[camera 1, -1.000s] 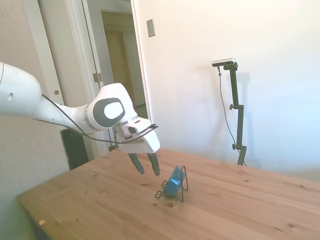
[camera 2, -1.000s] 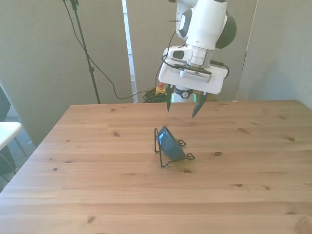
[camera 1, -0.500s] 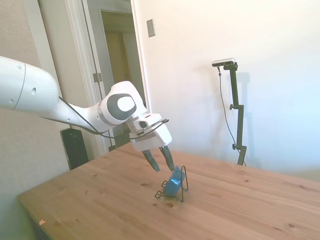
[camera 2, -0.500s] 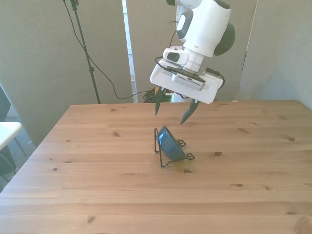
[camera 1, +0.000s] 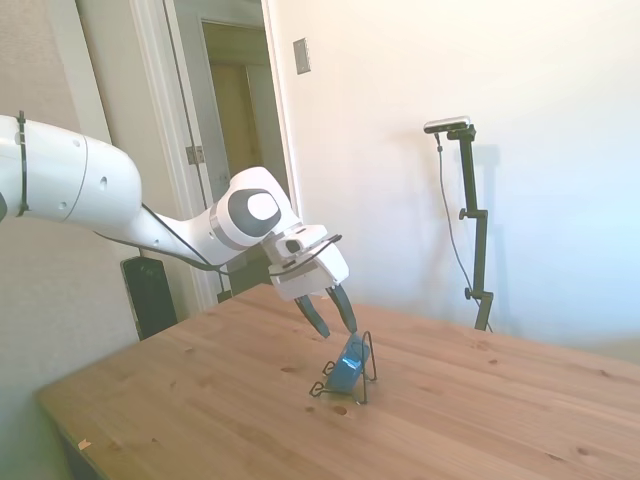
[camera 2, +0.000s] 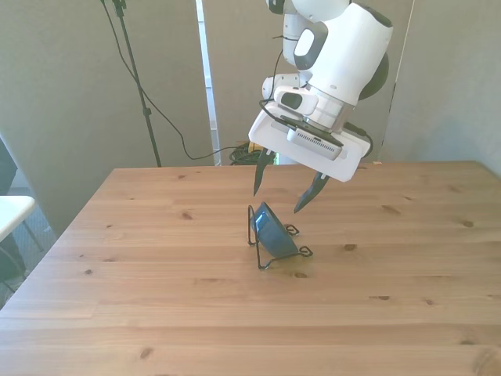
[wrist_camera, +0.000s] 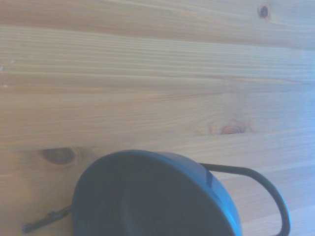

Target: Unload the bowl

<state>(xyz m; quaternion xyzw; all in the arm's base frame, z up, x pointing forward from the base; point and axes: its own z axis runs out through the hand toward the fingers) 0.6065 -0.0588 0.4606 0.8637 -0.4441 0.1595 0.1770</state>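
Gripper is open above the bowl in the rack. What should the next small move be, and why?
Probably a short descent so the open fingers straddle the bowl's upper rim. The gripper hangs just above the bowl, which stands on edge in the wire rack, and nothing is gripped yet. In the side view the fingertips sit close over the rim, so closing now would likely miss.

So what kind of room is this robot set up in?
Probably an ordinary indoor room used as a small robot test space, not a factory: a plain wooden table, painted walls with an open doorway to a hallway, and only a blue bowl in a wire rack.
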